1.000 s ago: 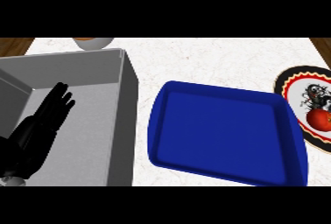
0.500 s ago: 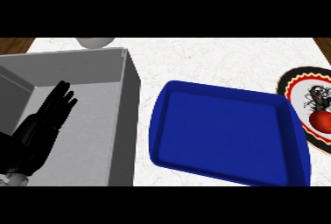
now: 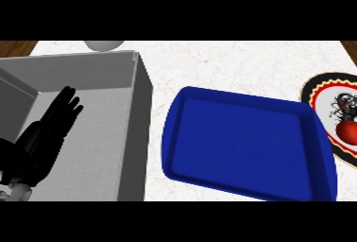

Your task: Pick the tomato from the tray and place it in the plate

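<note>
white marbled counter [image 3: 230,66], perhaps wooden floor [image 3: 15,47]

grey bin [image 3: 140,123], white counter [image 3: 230,66]

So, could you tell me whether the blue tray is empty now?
Empty: the blue tray shows only bare floor; the tomato sits on the plate.

We see even, bright light on the white counter [image 3: 230,66]; the grey bin's [image 3: 105,94] inner walls shade darker, and the blue tray [image 3: 244,146] shows no glare.
</note>
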Available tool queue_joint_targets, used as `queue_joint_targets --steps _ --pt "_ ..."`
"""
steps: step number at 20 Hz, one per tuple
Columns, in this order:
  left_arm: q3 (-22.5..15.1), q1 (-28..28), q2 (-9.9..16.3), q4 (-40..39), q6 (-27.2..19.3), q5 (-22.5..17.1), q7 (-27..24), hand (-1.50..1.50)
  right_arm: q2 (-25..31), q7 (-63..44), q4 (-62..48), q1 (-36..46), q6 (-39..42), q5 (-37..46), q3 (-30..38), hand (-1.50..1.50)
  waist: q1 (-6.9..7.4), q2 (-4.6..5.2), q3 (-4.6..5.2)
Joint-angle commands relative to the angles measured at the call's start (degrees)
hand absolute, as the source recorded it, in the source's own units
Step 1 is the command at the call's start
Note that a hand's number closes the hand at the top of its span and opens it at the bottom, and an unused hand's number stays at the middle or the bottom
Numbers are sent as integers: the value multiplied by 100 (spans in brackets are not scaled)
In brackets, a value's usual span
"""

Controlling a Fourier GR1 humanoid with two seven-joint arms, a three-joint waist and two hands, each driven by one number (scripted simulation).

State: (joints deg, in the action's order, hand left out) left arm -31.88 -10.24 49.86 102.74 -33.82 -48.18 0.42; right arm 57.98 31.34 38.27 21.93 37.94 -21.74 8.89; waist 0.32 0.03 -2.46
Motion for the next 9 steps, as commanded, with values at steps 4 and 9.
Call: queue_joint_targets --steps 4,9 --pt "-230 -131 -203 -860 -46 283 -278 0 113 873 -331 -29 689 235 -55 -150 -14 193 191" --pt "-291 -130 -60 -868 -7 118 -334 0 284 986 -523 -90 726 341 -83 -150 23 178 194"
